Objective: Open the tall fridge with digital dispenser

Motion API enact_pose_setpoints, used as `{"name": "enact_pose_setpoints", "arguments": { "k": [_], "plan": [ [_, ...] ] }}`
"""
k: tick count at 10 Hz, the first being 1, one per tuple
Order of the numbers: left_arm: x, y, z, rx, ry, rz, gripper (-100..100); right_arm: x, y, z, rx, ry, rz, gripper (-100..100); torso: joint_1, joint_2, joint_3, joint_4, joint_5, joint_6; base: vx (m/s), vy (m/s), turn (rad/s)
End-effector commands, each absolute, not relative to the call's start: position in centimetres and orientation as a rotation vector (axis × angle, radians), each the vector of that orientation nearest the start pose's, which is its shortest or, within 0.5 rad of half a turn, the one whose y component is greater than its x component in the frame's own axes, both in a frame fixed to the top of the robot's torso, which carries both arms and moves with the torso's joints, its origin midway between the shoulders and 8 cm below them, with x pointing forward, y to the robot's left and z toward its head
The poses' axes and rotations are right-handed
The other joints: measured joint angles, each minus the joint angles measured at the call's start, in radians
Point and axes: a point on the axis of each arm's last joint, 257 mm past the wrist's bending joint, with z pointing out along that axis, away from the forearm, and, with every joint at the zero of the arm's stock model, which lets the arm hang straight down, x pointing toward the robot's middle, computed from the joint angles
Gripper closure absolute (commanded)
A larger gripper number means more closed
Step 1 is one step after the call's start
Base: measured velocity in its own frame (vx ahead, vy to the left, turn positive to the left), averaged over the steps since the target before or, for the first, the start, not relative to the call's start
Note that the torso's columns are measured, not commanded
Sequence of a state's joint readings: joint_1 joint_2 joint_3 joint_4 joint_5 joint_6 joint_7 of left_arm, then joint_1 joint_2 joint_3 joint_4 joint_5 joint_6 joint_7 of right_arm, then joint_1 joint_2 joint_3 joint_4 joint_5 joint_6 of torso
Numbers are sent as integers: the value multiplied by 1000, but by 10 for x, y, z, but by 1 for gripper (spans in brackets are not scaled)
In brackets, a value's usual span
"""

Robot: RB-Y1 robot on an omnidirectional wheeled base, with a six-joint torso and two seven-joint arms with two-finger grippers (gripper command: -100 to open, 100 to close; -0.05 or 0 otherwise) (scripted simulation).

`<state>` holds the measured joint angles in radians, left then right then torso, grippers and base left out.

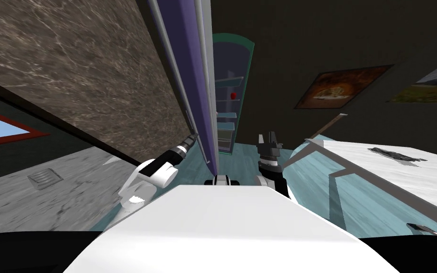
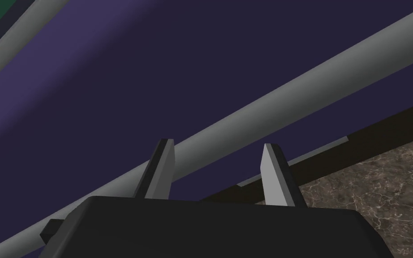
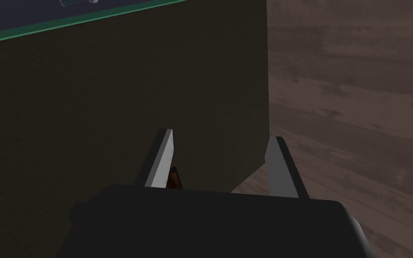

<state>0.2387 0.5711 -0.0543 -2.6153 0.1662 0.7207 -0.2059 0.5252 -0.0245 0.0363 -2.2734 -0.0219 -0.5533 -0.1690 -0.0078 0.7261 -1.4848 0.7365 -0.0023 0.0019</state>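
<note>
The tall fridge (image 1: 229, 61) stands ahead with a teal-edged inside, pale shelves and a small red item (image 1: 233, 95) on one of them. Its purple door (image 1: 191, 71) is swung out towards me and shows edge-on. A long grey handle bar (image 1: 170, 61) runs down the door's outer face. My left gripper (image 1: 191, 139) reaches to that face. In the left wrist view the left gripper (image 2: 217, 142) is open, and the handle bar (image 2: 290, 89) crosses the purple door (image 2: 156, 67) slantwise just past the fingertips. My right gripper (image 1: 267, 139) points up beside the door's inner side, and the right gripper (image 3: 219, 133) is open with nothing in it.
A brown marbled surface (image 1: 70, 71) rises left of the door. A white-topped counter (image 1: 402, 175) with a dark item (image 1: 395, 154) stands close on my right. Two pictures (image 1: 341, 87) hang on the dark wall. The floor in front of the fridge is teal (image 1: 246, 161).
</note>
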Motion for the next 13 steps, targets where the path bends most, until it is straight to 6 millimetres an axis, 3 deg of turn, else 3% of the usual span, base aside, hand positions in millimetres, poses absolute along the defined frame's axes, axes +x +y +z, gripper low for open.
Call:
{"name": "enact_pose_setpoints", "arguments": {
  "k": [1,4,13],
  "plan": [
    [414,197,-31,-564,1581,-921,100,336,-269,23,704,557,1508,0,6,0,0,-1,1,1,-24,174,-82],
    [414,183,-30,-530,1597,-959,100,336,-269,23,704,557,1508,0,19,-4,-3,1,5,-2,-28,202,-84],
    [413,156,-28,-463,1628,-1030,100,336,-269,23,704,557,1508,0,12,-19,-16,0,1,3,-30,222,-61]
  ]
}}
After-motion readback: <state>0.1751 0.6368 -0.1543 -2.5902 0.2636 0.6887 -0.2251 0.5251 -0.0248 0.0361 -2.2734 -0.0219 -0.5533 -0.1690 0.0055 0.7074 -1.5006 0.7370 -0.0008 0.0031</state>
